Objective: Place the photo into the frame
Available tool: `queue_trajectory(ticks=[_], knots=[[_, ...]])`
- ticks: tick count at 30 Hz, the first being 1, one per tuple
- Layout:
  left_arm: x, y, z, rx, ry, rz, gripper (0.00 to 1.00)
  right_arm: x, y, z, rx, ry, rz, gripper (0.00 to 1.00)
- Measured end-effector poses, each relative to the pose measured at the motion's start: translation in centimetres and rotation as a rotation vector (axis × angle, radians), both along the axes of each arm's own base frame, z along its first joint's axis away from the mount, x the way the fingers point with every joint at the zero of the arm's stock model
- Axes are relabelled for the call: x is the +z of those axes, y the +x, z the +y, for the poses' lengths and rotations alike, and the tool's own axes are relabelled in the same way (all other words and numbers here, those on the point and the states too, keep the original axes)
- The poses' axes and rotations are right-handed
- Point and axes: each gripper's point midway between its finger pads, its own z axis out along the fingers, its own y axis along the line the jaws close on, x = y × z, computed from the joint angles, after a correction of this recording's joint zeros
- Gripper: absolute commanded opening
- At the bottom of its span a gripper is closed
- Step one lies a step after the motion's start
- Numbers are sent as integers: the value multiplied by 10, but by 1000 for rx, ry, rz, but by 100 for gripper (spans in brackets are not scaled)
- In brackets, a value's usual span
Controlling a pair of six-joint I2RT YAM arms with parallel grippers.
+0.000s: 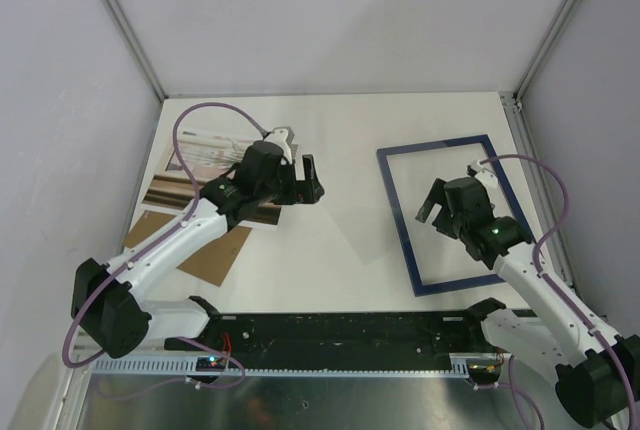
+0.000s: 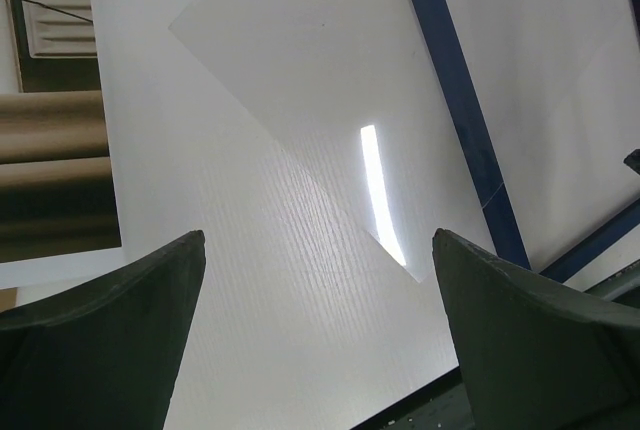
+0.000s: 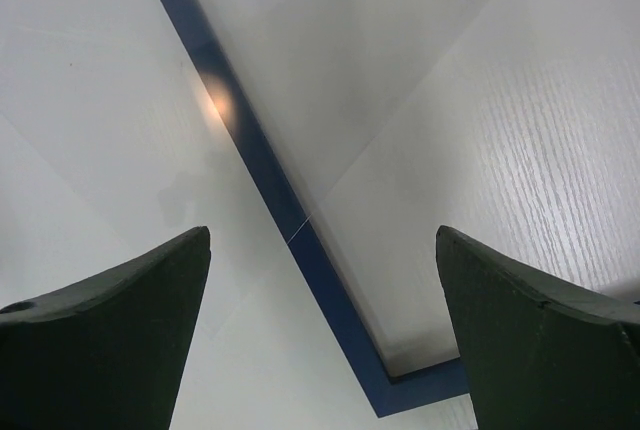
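Top: photo far left under left arm, frame flat at right, bare worktop between; left wrist: left end effector spread above worktop; right wrist: right end effector spread over frame corner.

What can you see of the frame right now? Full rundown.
The frame is a large, thin-edged rectangle, navy blue side up. It lies flat on the white table at the right, turned slightly off square. Its edge looks smooth and glossy and catches a light spot in the right wrist view. Nothing is set in it. The opening shows white, and glazing cannot be confirmed. The right gripper hangs over it, fingers open and gripping nothing.
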Motion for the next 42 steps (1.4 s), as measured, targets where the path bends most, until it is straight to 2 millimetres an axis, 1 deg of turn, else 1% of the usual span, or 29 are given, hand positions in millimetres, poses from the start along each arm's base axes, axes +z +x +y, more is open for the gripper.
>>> queue_trajectory(ticks=[5,7,13,21,27,37,42], knots=[[3,1,2,-5,-22,6,100,-2,1,-6,-36,43,-28,99],[3,0,2,-10,-28,10,100,-6,2,-9,-55,73,-36,99],[4,-2,-1,-36,-41,19,100,-28,2,-12,-98,177,-46,99],[-2,-3,-4,-62,-44,41,100,-47,5,-5,-132,319,-112,99],[-6,-3,-5,-75,-42,53,100,-70,8,2,-153,412,-156,99],[-13,-2,-6,-91,-39,75,100,-85,26,9,-183,502,-203,99],[-18,-2,-7,-96,-38,91,100,-84,35,16,-176,532,-247,99]])
